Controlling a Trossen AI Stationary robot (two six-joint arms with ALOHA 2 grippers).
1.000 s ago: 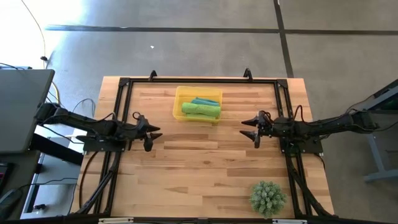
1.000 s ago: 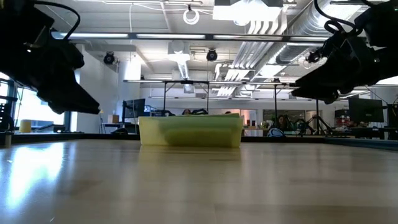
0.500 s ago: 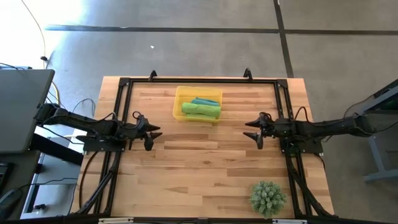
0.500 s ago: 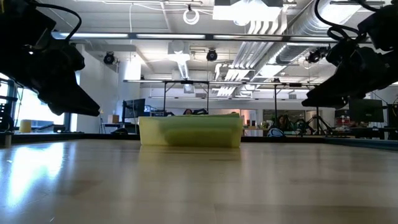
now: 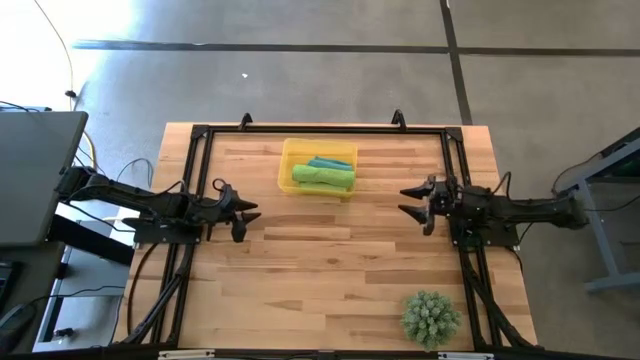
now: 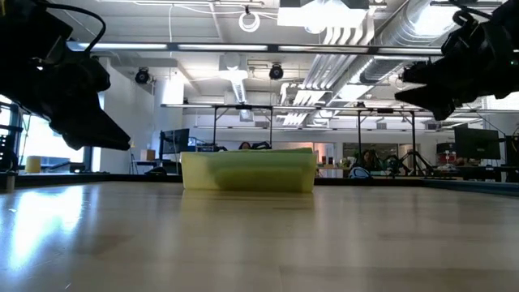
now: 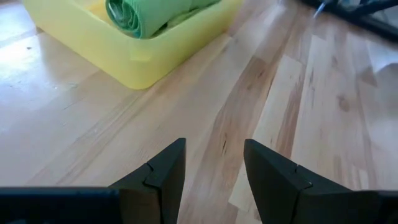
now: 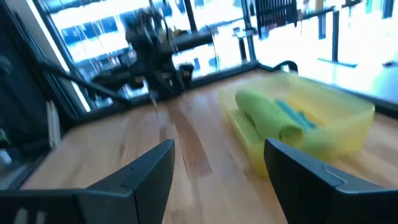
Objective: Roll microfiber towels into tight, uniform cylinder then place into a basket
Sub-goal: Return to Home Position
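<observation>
The yellow basket (image 5: pixel 284 168) sits on the wooden table (image 5: pixel 330 280) near its far edge. It holds rolled microfiber towels (image 5: pixel 322 171): a lime-green roll (image 5: pixel 323 178) in front and a teal roll (image 5: pixel 332 162) behind. Both long axes run left-right along the basket's long side. The left gripper (image 5: pixel 252 212) and right gripper (image 5: pixel 405 200) hover nearer, 1 on each side. Both are well apart from the basket, fingers spread, holding nothing.

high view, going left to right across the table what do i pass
left claw, open → basket with the rolled towels inside → right claw, open. The spiky plant is left out: it lines up with the right claw.
</observation>
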